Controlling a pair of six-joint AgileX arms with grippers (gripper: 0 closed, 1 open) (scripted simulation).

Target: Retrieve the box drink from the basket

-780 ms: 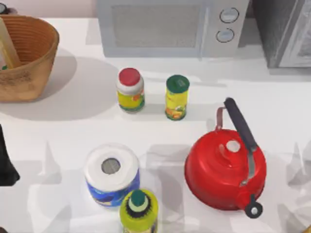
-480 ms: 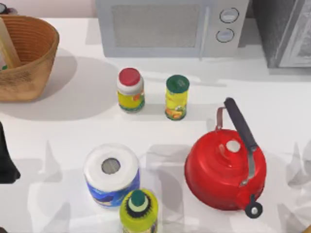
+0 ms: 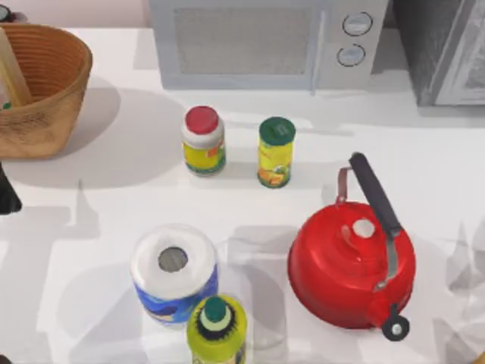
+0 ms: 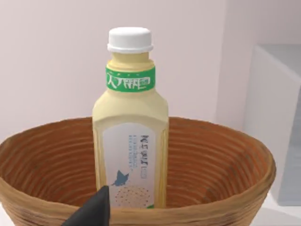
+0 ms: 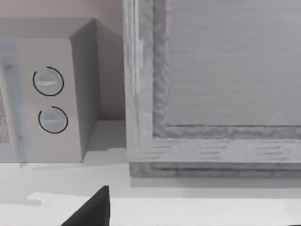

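White table (image 3: 114, 174), box drink (image 4: 130, 127) upright inside basket (image 4: 225, 155), left tool (image 3: 6, 199) near, grip unclear.

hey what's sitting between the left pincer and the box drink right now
The near wall of the basket; in the left wrist view the box drink stands upright inside it, beyond a dark fingertip of the left arm.

My scene is bright and evenly lit, with no glare on the white table (image 3: 136, 182). The large round woven wicker basket (image 3: 53, 83) throws a broad soft shadow toward the red-capped yellow-label jar (image 3: 203, 140), so light comes from beyond the basket. Pale angular shadows lie around the red kettle (image 3: 350, 269). In my left wrist view the tall cream-tan carton (image 4: 130, 136) is crisp, its label legible.
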